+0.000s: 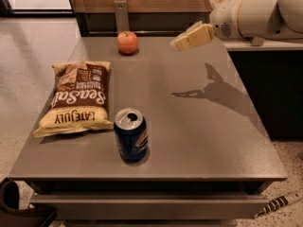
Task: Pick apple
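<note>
Camera view: hand (pixel 177 43) hovers right of apple (pixel 128 42), not touching it; how open, cannot tell.

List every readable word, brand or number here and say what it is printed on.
"Sea Salt": bag, upside down to the camera.
"LATE JULY": same bag, near end.
Bag's small print: too blurred to read.
Can: logo only, no readable words.
Apple, and gripper above the table's far right: no text.
</note>
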### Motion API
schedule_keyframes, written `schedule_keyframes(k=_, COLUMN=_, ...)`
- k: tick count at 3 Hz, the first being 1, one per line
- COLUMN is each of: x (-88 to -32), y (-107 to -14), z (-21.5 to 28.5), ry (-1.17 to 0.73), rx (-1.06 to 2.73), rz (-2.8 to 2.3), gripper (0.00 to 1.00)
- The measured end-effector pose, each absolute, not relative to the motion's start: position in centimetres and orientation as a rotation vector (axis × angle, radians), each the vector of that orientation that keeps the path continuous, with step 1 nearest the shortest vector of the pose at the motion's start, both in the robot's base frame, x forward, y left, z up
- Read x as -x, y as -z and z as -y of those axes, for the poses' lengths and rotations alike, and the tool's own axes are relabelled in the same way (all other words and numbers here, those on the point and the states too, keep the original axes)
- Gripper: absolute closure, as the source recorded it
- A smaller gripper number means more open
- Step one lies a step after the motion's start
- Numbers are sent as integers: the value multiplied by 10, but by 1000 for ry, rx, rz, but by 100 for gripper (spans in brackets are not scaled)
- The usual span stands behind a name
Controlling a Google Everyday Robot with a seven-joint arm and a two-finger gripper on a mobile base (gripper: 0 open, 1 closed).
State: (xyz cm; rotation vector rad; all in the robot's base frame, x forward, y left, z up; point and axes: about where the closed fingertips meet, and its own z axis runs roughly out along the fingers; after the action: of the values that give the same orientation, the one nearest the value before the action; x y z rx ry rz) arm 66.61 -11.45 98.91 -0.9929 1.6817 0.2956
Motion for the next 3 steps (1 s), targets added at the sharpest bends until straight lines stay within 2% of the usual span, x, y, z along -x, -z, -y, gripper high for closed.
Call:
schedule_keyframes(k=1, x=-695, y=-1003, z=91, ry=-318, rx=845, rz=-1581, gripper=0)
schedule_keyframes(k=3, x=-709, y=-994, z=79, ry=-353, rx=839, rz=-1566, gripper=0)
